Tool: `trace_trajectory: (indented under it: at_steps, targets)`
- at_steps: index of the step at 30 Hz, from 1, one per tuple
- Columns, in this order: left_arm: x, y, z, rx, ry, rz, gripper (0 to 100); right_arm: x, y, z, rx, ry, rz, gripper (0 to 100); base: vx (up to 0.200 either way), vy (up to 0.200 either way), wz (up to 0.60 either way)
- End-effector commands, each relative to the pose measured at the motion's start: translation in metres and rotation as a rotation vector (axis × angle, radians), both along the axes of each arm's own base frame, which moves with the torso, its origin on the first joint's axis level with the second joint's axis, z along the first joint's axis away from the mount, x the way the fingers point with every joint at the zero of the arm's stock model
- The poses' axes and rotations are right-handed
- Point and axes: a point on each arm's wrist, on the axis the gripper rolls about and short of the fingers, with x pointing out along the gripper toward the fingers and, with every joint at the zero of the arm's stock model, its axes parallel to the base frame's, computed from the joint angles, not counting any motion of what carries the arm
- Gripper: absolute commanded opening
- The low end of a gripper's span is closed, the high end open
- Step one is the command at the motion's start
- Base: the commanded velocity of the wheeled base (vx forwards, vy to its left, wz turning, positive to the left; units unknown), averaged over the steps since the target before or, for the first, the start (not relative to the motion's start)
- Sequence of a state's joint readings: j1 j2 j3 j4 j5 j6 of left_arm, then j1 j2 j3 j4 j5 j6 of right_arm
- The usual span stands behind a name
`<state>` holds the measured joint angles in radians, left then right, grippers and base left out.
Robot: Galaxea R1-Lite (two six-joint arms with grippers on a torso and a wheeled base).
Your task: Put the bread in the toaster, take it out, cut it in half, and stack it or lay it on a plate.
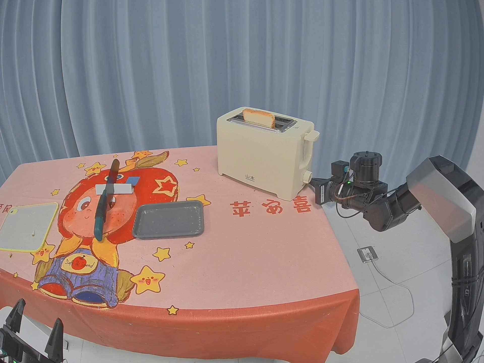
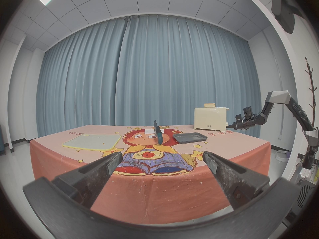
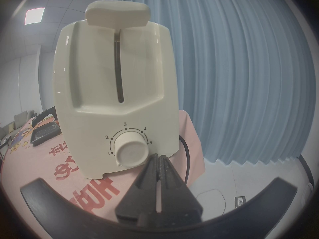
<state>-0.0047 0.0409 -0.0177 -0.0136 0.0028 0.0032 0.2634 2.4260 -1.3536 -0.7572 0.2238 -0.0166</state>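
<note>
While one bread [image 1: 258,117] stands in one toaster [image 1: 262,152], right gripper [image 3: 159,159] pinched together empty, left gripper [image 2: 161,157] wide, one knife [image 1: 103,202], one tray [image 1: 169,219]

Bright, even overhead light; fisheye edges

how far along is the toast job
Done: bread stands in the toaster slot. In hand: the shut right gripper sits by the toaster's dial, lever up. Remaining: lifting the bread out, halving it with the knife, laying it on the grey tray.
</note>
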Motion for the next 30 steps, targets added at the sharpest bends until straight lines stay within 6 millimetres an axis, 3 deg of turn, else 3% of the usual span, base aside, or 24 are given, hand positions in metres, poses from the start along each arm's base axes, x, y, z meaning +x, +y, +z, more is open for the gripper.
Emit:
trace_trajectory:
  at_steps: [1,20,30]
  targets:
    - [0.001,0.0,-0.005,0.0,0.018,0.0,100,-0.003,0.004,0.0,-0.001,0.004,0.01,0,0.0,0.0,0.0]
    - [0.001,0.0,-0.005,0.0,0.018,0.0,100,-0.015,0.014,0.002,-0.003,0.022,0.035,0,0.0,0.0,0.0]
    - [0.001,0.0,-0.005,0.0,0.018,0.0,100,-0.023,0.019,0.014,0.001,0.007,0.047,0,0.0,0.0,0.0]
